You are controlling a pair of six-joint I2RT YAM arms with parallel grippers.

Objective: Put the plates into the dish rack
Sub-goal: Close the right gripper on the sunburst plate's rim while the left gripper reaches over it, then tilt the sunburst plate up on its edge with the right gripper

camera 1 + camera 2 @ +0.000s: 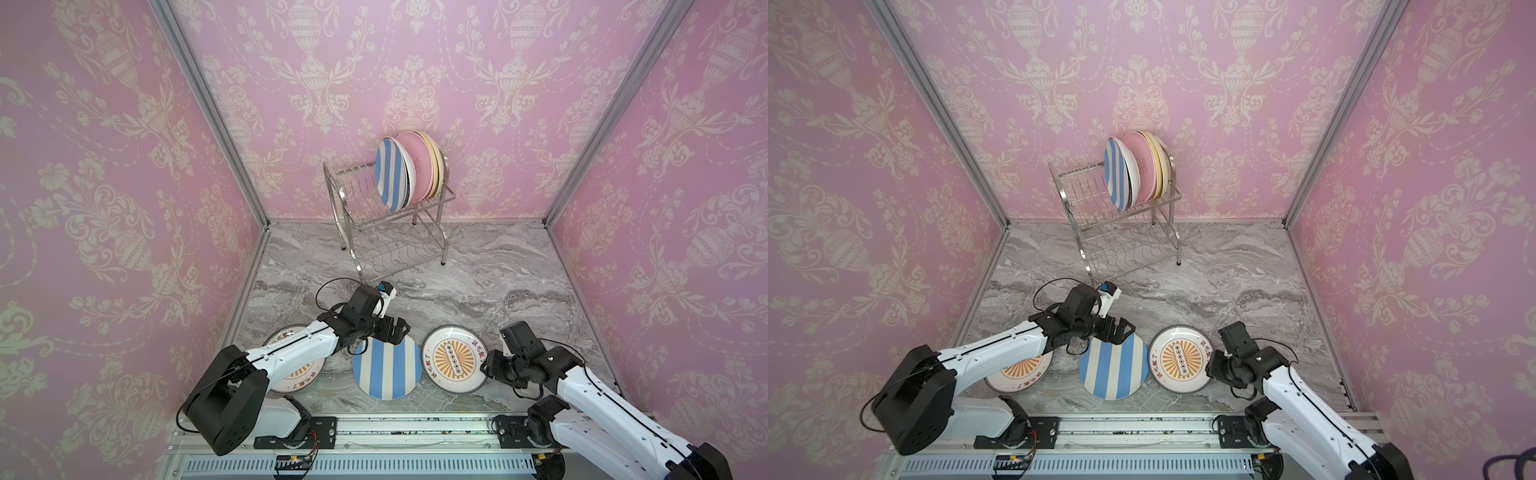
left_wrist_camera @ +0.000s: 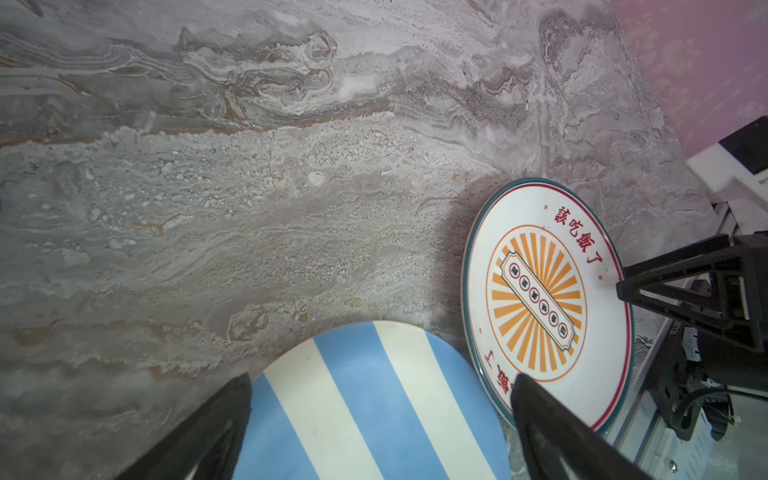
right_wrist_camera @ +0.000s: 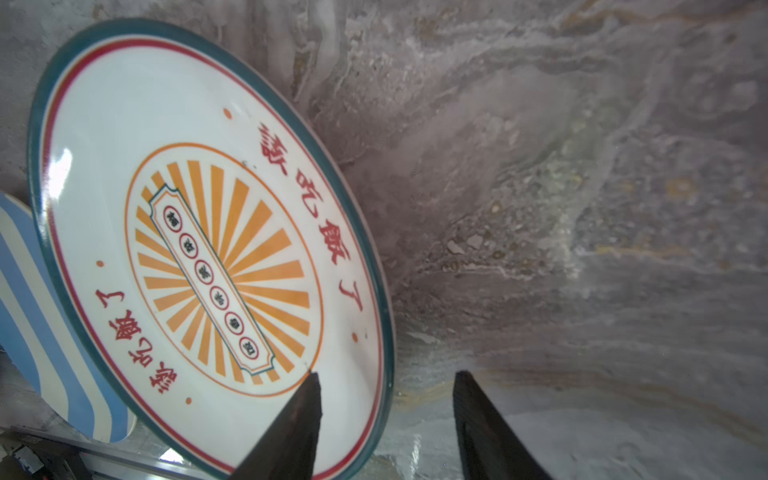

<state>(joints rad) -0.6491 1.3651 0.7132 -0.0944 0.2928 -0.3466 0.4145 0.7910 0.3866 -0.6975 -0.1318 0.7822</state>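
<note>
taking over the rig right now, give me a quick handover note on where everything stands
Left gripper: open, at the far edge of the striped plate on the table.
Right gripper: half open and closing, one finger over the right sunburst plate, not clamped.
Done: about five stacked plates stand in the rack, upper tier.
Left: the striped plate and both sunburst plates; the left sunburst plate lies partly under the left arm.

The shiny two-tier wire dish rack [image 1: 388, 222] stands far, mid-scene. At the right end of its upper tier stand, on edge, a blue-striped plate [image 1: 388, 174], a white plate [image 1: 409, 178], a pink plate [image 1: 417, 164] and yellow and cream rims [image 1: 437, 166]. Near, face up: left sunburst plate [image 1: 293, 379], second striped plate [image 1: 386, 372], right sunburst plate [image 1: 453, 359], the last two rim to rim.
</note>
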